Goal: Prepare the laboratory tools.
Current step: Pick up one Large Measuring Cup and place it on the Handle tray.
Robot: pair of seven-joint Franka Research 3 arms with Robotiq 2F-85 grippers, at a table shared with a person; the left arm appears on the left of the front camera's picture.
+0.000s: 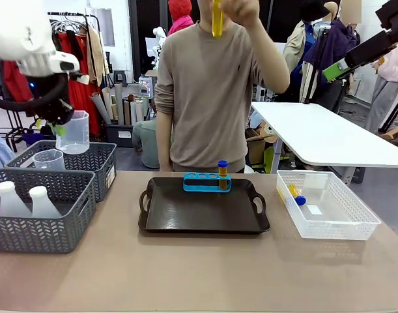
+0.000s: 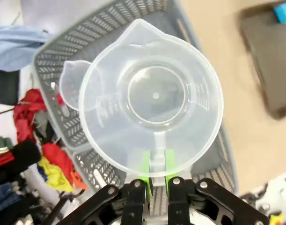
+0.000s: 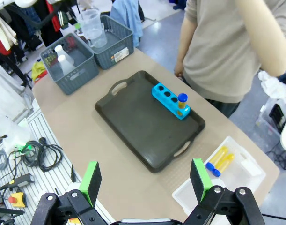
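My left gripper (image 2: 156, 165) is shut on the handle of a clear measuring beaker (image 2: 154, 96), which hangs above the rear grey basket (image 1: 98, 160). A second beaker (image 1: 49, 158) sits in that basket. Two white flasks (image 1: 12, 199) stand in the front grey basket (image 1: 49, 231). The blue rack (image 1: 206, 182) on the black tray (image 1: 185, 215) holds one amber tube (image 1: 223, 173) in its rightmost hole. The person holds another tube (image 1: 217, 18) up high. Two tubes (image 3: 220, 160) lie in the white basket (image 3: 241, 185). My right gripper (image 3: 146, 180) is open, high over the table's near edge.
The tray's handles (image 1: 145, 201) stick out at both ends. Bare tabletop (image 1: 205, 274) stretches in front of the tray. The person's torso (image 1: 208, 98) stands right behind the rack. A white table (image 1: 329, 137) stands behind at the right.
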